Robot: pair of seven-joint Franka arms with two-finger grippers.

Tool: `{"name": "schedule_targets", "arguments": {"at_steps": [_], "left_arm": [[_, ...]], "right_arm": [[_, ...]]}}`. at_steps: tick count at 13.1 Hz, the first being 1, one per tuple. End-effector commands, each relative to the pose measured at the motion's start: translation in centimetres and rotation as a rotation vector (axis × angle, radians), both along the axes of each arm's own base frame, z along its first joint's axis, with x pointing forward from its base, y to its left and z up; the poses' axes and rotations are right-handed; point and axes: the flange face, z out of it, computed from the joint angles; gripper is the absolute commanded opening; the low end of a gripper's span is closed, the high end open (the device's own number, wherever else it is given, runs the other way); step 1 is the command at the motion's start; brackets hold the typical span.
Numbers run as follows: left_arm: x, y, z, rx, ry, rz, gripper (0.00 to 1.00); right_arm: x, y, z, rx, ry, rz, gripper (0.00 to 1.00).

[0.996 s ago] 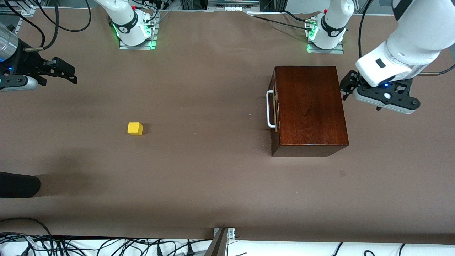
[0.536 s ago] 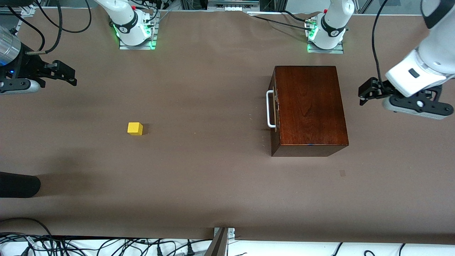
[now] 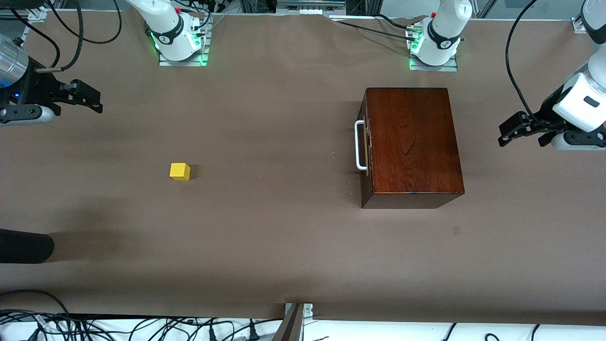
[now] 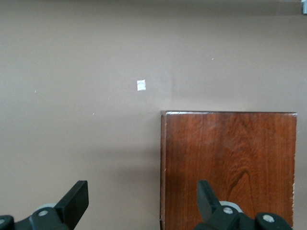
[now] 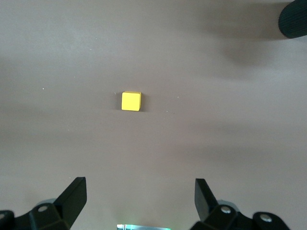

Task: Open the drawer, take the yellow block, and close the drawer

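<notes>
Looking down from the high front camera, the whole table (image 3: 293, 246) is laid out: the wooden box (image 3: 412, 142) sits toward the left arm's end, its drawer (image 3: 365, 147) pushed in flush and the white handle (image 3: 360, 145) facing the middle of the table. The yellow block (image 3: 180, 171) sits out on the bare cloth toward the right arm's end, well apart from the box, so nothing of the drawer's inside can be seen.

The left wrist view gives what the front camera can't: both black fingers (image 4: 74, 203) of the left gripper (image 4: 141, 201) spread wide with nothing between them, the box's top (image 4: 230, 163) under one finger and a small pale mark (image 4: 140, 85) on the cloth. It shows no handle and no block.

The right wrist view shows the block (image 5: 131, 101) alone on the cloth, off ahead of the right gripper (image 5: 139, 201), whose fingers stand fully apart and empty.

From the front, the left gripper (image 3: 513, 130) hangs over the table at its own end, clear of the box. The right gripper (image 3: 90, 99) hovers at the table's edge at the right arm's end, well away from the block. A dark rounded object (image 3: 23, 246) pokes in at that same end, nearer the front camera.
</notes>
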Motion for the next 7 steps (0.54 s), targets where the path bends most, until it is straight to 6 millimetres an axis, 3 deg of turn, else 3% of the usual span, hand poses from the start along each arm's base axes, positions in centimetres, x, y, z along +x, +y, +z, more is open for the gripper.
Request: {"name": "schedule_targets", "arguments": {"at_steps": [1, 7], "left_arm": [[-0.92, -0.26, 0.54, -0.009, 0.037, -0.003, 1.0], [-0.18, -0.38, 0.61, -0.004, 0.047, -0.097, 1.0]], "right_arm": [[0.11, 0.02, 0.58, -0.013, 0.006, 0.014, 1.0], [0.09, 0.02, 0.57, -0.013, 0.008, 0.016, 1.0]]}}
